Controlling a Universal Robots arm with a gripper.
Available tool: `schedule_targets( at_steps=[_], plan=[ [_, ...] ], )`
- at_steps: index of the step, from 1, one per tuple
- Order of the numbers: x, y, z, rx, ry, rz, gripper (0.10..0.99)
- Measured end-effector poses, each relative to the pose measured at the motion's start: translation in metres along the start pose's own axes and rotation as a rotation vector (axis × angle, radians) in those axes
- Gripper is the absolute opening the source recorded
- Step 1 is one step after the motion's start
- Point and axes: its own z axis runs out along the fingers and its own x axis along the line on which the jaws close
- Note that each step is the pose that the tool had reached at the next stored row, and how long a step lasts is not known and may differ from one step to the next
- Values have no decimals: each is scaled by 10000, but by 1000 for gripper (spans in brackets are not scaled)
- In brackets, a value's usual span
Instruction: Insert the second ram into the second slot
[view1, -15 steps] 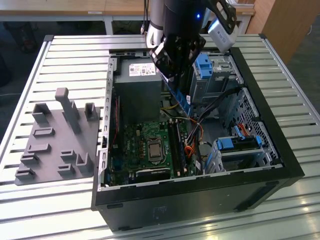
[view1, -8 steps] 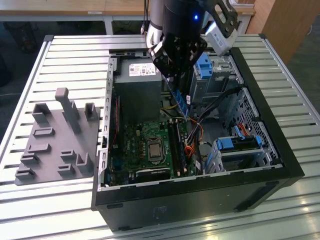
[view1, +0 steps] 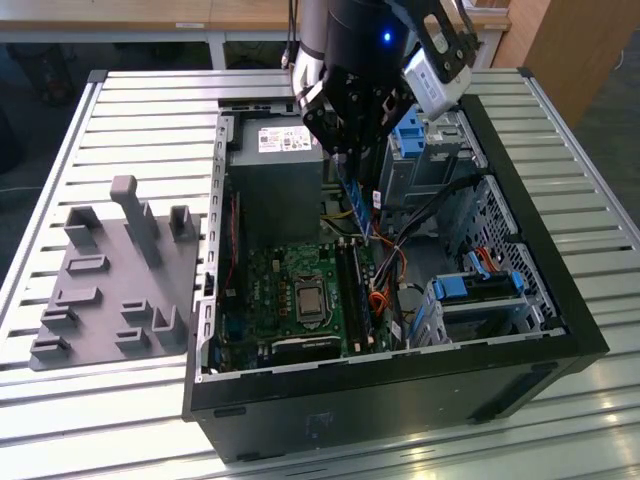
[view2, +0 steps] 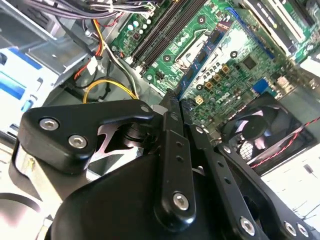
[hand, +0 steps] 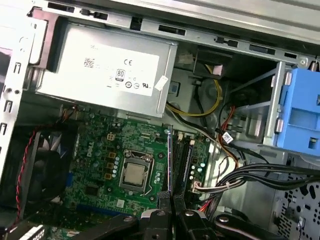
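Where the open computer case (view1: 400, 400) rests on the slatted surface (view1: 130, 100), the claw (view1: 347, 162) is clenched on the second ram (view1: 358, 212). The blue strip hangs edge-down over the green motherboard (view1: 270, 290), near its memory slots (hand: 182, 162).

You see glossy black links on your tool (view2: 172, 100), the second ram's (view1: 357, 210) blue board, a matt black case (view1: 400, 400) and a ribbed metal surface (view1: 130, 100).
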Motion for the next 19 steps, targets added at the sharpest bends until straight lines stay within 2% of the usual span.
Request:
schedule_targets(
  at_steps=[10, 19],
  plan=[
    [0, 0, 15, 40, -41, 1239, 133],
    [1, -4, 80, 61, -39, 1276, 133]
  ],
)
